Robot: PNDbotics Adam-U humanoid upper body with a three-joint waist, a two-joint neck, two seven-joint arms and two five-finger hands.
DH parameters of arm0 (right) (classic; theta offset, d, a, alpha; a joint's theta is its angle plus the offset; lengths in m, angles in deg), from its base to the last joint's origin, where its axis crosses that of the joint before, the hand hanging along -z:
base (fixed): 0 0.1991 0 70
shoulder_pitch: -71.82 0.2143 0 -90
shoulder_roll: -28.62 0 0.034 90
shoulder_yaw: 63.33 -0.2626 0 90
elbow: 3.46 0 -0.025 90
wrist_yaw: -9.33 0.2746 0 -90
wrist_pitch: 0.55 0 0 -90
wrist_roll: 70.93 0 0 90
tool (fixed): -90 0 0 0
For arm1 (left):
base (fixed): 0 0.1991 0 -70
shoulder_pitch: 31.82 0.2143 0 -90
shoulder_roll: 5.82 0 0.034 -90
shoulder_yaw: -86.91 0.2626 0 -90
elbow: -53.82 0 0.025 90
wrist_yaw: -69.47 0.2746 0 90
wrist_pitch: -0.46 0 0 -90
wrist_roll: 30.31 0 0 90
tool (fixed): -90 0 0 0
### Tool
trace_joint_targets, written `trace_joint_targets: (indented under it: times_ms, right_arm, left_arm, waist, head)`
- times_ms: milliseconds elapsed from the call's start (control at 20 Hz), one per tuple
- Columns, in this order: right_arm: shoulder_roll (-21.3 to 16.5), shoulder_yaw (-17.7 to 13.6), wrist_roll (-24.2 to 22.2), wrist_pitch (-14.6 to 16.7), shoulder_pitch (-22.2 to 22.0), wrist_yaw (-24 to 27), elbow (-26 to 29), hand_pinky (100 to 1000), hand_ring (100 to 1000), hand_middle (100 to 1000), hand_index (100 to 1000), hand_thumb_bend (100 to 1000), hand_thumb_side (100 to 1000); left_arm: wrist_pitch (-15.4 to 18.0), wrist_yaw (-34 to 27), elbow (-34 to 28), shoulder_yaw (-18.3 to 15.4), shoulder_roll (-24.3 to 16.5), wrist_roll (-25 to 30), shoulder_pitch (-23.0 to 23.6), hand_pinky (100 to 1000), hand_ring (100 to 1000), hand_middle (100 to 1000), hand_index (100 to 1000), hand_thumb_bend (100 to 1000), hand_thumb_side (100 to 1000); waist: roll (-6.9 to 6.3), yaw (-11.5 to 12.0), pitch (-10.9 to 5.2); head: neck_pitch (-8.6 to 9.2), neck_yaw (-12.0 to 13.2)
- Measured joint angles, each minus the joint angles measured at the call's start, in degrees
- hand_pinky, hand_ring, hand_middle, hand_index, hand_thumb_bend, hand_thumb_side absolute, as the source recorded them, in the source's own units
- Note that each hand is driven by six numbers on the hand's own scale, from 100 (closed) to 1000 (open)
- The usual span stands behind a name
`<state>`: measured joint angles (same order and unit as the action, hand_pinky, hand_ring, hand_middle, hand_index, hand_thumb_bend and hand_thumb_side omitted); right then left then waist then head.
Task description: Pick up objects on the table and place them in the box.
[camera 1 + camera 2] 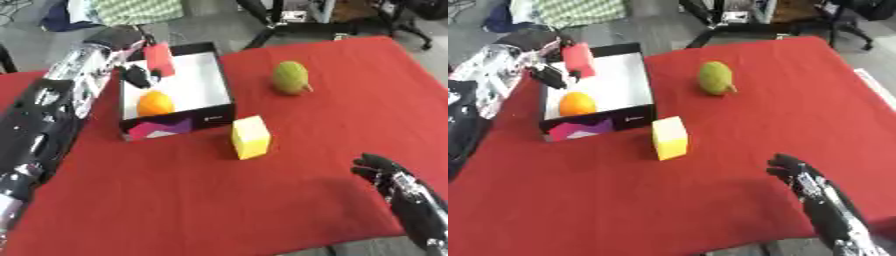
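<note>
A black box with a white floor stands at the back left of the red table. An orange lies inside it near the front wall. My left hand reaches over the box's left wall with its fingers curled on a red block, held upright above the far left corner. A yellow block stands on the cloth just in front of the box's right corner. A green fruit lies to the right of the box. My right hand rests open near the lower right corner.
The box's front wall carries a pink and purple pattern. Beyond the table's far edge are grey floor, chair legs and a checked cloth. The table's front edge runs along the bottom right.
</note>
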<state>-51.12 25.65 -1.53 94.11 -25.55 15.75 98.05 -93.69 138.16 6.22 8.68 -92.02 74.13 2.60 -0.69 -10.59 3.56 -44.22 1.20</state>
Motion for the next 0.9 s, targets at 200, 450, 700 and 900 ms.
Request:
trace_joint_targets:
  times_ms: [200,450,700,900]
  right_arm:
    - [0.1,0.0,-0.1,-0.1,0.2,0.0,0.0,1000,848,802,864,100,815]
    - [0.4,0.0,-0.1,-0.1,0.3,0.1,0.0,1000,848,802,864,100,813]
    - [0.4,-0.3,0.1,0.0,0.3,0.1,0.0,1000,848,802,864,100,803]
    - [0.4,-1.1,0.7,0.4,0.4,-0.1,0.0,1000,850,803,865,100,770]
  left_arm:
    - [-1.0,1.9,3.9,-1.5,1.5,-4.6,0.0,742,600,670,939,503,823]
    - [-0.9,-0.4,3.6,-1.8,1.4,-7.1,0.0,745,590,670,962,569,953]
    - [-0.5,-11.1,-4.5,-1.1,-2.6,-7.3,2.5,733,532,610,935,347,860]
    - [-2.3,-29.0,-21.3,-1.3,-9.3,-7.7,9.5,725,506,577,916,263,833]
  waist:
    - [0.00,0.0,0.00]
    - [0.00,0.2,0.00]
    - [0.00,0.8,0.00]
    - [0.00,1.9,0.00]
  head:
    - [0.00,0.2]
    - [0.00,0.0]
    - [0.00,-0.5]
    - [0.00,-0.8]
